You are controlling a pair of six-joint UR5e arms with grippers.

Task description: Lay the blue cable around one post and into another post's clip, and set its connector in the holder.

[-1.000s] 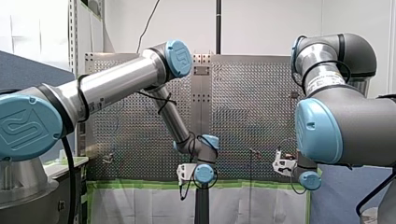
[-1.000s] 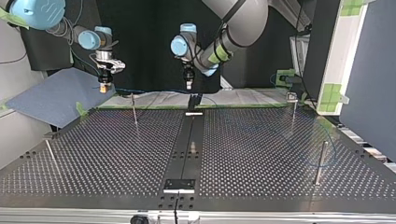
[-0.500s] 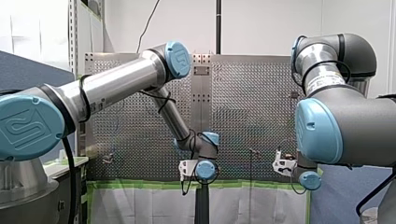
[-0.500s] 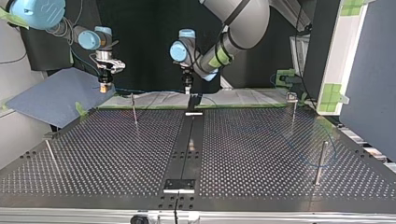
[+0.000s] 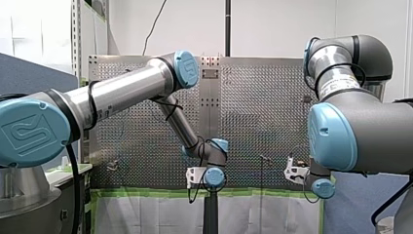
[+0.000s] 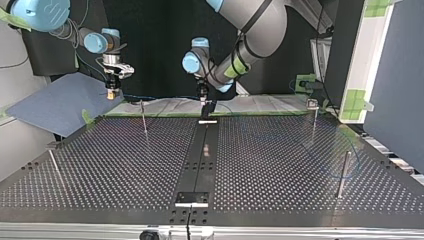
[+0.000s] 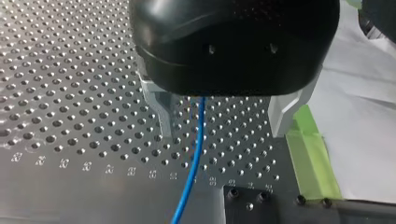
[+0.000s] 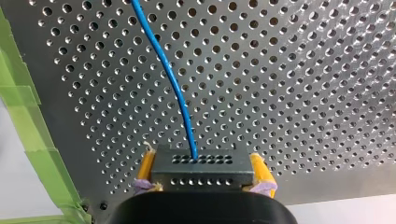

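1. Blue cable (image 8: 173, 86), just the one. In the right wrist view it comes out of the connector's holed face and runs ahead of the jaws. It bends off toward the side edged with green tape (image 8: 28, 135).
2. One connector (image 8: 201, 176), a dark block. Its long axis lies crosswise, pad to pad, and its holed face points away from the wrist.
3. My right gripper (image 8: 202, 165) is clamped on that connector, with two yellow pads (image 8: 146, 167), one at each end of the block.
4. In the top view that gripper hangs in the upper left of the frame, above the far edge of the perforated counter (image 6: 280, 165) and clear of the surface.
5. My left gripper (image 7: 223, 130) has two metal fingers (image 7: 163, 112) spread wide, so the jaws are open. The cable runs lengthwise between them, nearer one finger and gripped by neither, and carries on ahead over the counter.
6. In the upper middle of the top view, the left gripper hangs just above the black holder (image 6: 207, 107) on the dark centre strip.
7. I count four posts (image 6: 342, 175):
   - one at upper left;
   - one leaning at lower left;
   - one at upper right with a small clip (image 6: 312, 104) on top;
   - one at right, nearer the camera.
8. The cable shows as a faint blue arc beside that right-hand post. I cannot tell whether it touches the post.
9. The front view shows two arms. My left arm reaches from the frame's left to bottom centre, and my right arm fills the right edge.
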